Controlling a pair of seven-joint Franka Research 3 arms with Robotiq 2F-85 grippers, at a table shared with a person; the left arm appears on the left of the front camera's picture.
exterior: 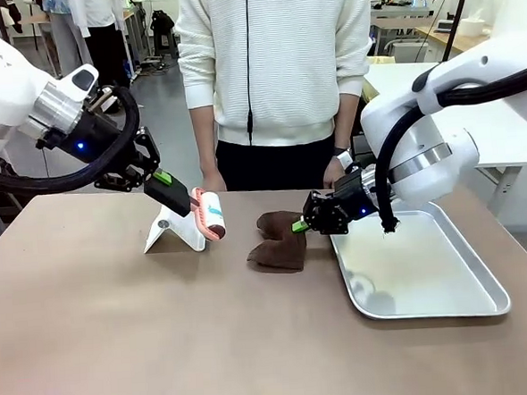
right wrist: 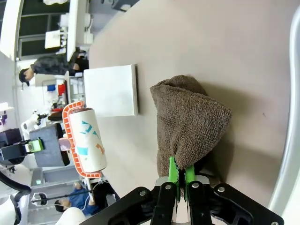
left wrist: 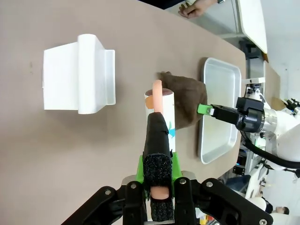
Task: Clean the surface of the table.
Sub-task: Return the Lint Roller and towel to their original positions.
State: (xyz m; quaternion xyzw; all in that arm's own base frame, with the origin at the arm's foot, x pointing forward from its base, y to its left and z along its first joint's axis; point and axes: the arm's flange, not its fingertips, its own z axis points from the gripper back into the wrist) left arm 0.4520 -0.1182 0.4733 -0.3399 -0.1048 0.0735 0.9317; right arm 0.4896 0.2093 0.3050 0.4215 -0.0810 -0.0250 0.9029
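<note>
The tan-brown table [exterior: 120, 332] spreads across the front view. My left gripper [exterior: 178, 195] is shut on the black handle of a lint roller [exterior: 211, 215], whose white printed roll hangs just above the table beside a white stand [exterior: 174, 232]. In the left wrist view the lint roller [left wrist: 160, 110] points away from the fingers [left wrist: 157, 140], past the stand [left wrist: 77, 75]. My right gripper [exterior: 303, 223] is shut on the edge of a brown cloth [exterior: 277, 241] lying on the table. The right wrist view shows the cloth [right wrist: 190, 124] pinched between green pads [right wrist: 174, 171], and the roller [right wrist: 86, 140] farther off.
A shiny metal tray [exterior: 425, 273] lies at the right on the table, just beside my right gripper. A person in a white jumper [exterior: 278, 62] stands at the far edge with both hands on the table edge. The near half of the table has free room.
</note>
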